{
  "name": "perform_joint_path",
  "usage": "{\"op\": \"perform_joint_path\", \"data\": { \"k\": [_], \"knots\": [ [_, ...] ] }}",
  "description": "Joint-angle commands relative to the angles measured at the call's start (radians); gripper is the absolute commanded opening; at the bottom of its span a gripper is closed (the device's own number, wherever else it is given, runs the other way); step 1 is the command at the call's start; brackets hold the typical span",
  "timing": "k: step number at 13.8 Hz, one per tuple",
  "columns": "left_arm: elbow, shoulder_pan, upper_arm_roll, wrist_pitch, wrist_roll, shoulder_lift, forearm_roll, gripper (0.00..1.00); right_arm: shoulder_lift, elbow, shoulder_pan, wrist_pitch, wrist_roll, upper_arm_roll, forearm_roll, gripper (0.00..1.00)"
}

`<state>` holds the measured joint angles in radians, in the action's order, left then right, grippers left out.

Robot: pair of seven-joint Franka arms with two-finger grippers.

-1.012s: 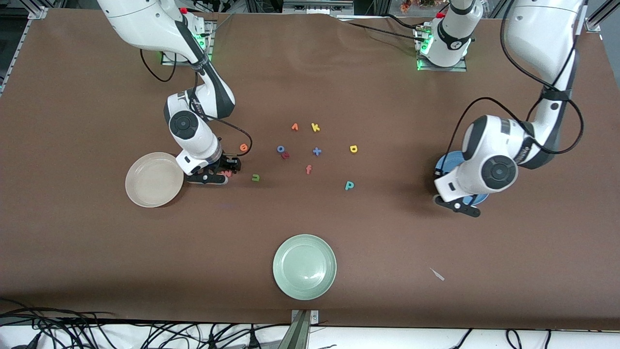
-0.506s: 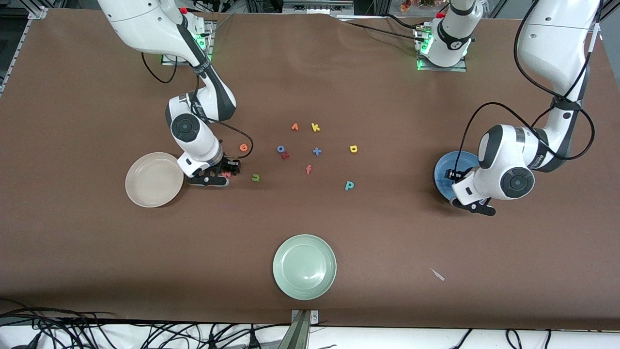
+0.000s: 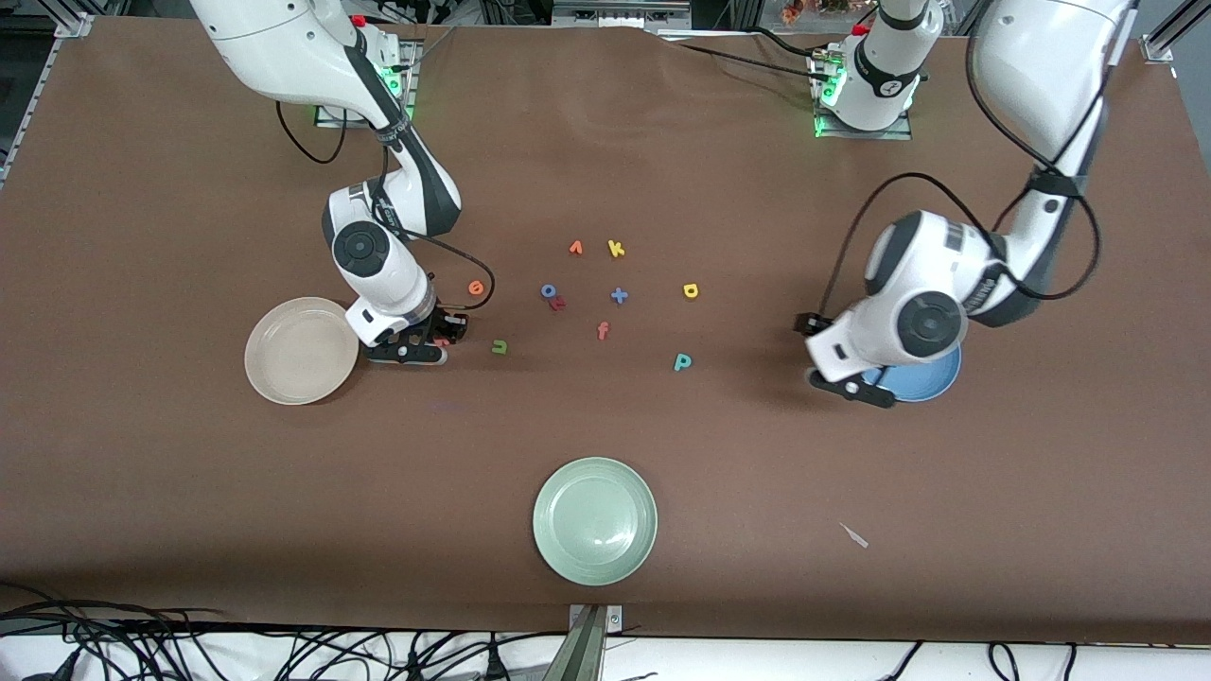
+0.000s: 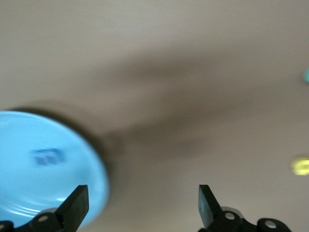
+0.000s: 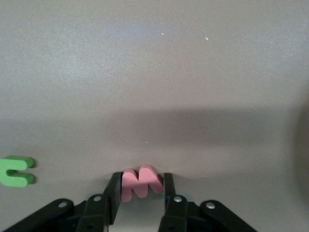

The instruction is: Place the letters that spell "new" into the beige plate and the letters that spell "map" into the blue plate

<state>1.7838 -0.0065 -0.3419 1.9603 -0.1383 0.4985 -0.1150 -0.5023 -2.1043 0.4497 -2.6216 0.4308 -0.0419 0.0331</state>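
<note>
**Right gripper pinches the pink "w" on the table, at about three o'clock of the beige plate.**

Its jaws are nearly shut, pads touching both sides of the small foam letter, which could squirt out or twist on the lift if the grip is shallow. The left gripper, jaws wide and empty, hangs over the nine-o'clock rim of the blue plate, where the blue "m" lies. The green "n" and teal "p" lie on the table.
</note>
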Motion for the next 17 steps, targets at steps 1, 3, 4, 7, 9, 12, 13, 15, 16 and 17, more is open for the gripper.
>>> {"op": "perform_joint_path", "data": {
  "k": [1, 3, 4, 7, 9, 12, 13, 15, 16, 17],
  "knots": [
    [0.037, -0.013, -0.107, 0.011, -0.224, -0.002, -0.008, 1.0, -0.019, 0.032, 0.0, 0.008, -0.007, 0.002, 0.014, 0.32],
    [0.039, -0.068, -0.128, 0.032, -0.332, 0.015, -0.008, 1.0, -0.01, 0.07, -0.003, 0.088, -0.007, -0.003, 0.016, 0.3],
    [0.045, -0.105, -0.128, 0.061, -0.377, 0.031, -0.008, 1.0, -0.004, 0.098, -0.003, 0.148, -0.009, -0.007, 0.022, 0.29],
    [0.156, -0.176, -0.129, 0.301, -0.525, 0.069, -0.008, 1.0, 0.016, 0.171, -0.014, 0.325, -0.033, -0.038, 0.021, 0.28],
    [0.178, -0.204, -0.128, 0.356, -0.57, 0.103, -0.021, 1.0, 0.04, 0.179, -0.016, 0.392, -0.113, -0.081, 0.021, 0.28],
    [0.184, -0.217, -0.124, 0.376, -0.572, 0.12, -0.023, 0.92, 0.068, 0.161, -0.016, 0.442, -0.303, -0.176, 0.022, 0.28],
    [0.184, -0.217, -0.124, 0.376, -0.572, 0.12, -0.022, 0.74, 0.079, 0.135, -0.016, 0.428, -0.358, -0.203, 0.022, 0.28],
    [0.183, -0.208, -0.123, 0.376, -0.572, 0.124, -0.021, 0.3, 0.1, 0.077, -0.017, 0.359, -0.456, -0.249, 0.022, 0.29],
    [0.181, -0.207, -0.118, 0.376, -0.572, 0.123, -0.021, 0.23, 0.108, 0.046, -0.017, 0.316, -0.498, -0.266, 0.022, 0.29],
    [0.178, -0.207, -0.117, 0.374, -0.572, 0.124, -0.021, 0.22, 0.111, 0.014, -0.017, 0.272, -0.536, -0.282, 0.022, 0.29]
  ]
}}
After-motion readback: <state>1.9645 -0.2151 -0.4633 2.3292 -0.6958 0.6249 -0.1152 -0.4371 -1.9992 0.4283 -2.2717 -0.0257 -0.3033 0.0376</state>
